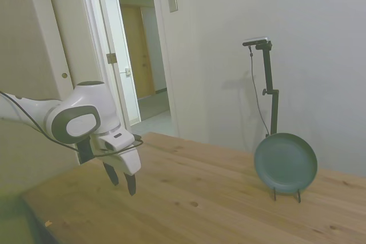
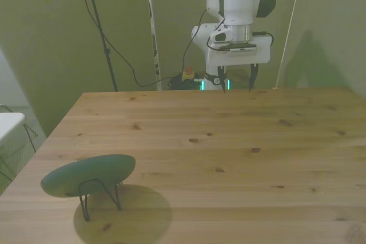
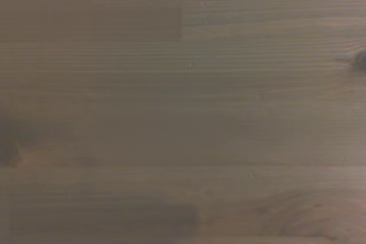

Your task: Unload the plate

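The teal-green plate stands on edge, leaning in a thin black wire stand, at the side view's right and the front view's near left. My gripper hangs over the table's opposite end, far from the plate, a little above the wood. Its two dark fingers are spread apart with nothing between them. In the wrist view only bare wooden boards appear, blurred.
The wooden table stretches between the gripper and the plate. An open doorway shows behind the arm in the side view. Cables and poles stand past the table's far edge.
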Available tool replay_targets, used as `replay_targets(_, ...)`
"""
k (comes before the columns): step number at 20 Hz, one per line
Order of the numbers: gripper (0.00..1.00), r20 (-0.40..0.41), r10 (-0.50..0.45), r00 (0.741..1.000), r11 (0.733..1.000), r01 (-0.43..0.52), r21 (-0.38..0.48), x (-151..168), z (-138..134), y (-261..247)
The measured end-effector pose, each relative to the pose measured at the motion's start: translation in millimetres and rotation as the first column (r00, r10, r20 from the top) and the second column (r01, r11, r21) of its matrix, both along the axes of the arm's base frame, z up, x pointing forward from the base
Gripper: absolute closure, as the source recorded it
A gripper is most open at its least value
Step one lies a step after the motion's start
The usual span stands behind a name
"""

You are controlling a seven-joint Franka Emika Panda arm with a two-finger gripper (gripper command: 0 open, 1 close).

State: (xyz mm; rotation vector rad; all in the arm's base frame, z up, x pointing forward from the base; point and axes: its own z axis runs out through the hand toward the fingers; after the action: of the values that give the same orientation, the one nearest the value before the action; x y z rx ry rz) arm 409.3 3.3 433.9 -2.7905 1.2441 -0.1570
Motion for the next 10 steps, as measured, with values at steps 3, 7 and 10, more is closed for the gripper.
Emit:
replay_targets(3,0.0,0.018,-0.016,1.0,1.0,0.016,-0.015,2,3,-8)
replay_targets(7,0.0,0.12,-0.142,0.983,0.989,0.147,-0.033,14,50,-82)
replay_targets(10,0.0,0.169,-0.225,0.96,0.972,0.232,-0.025,27,77,-131)
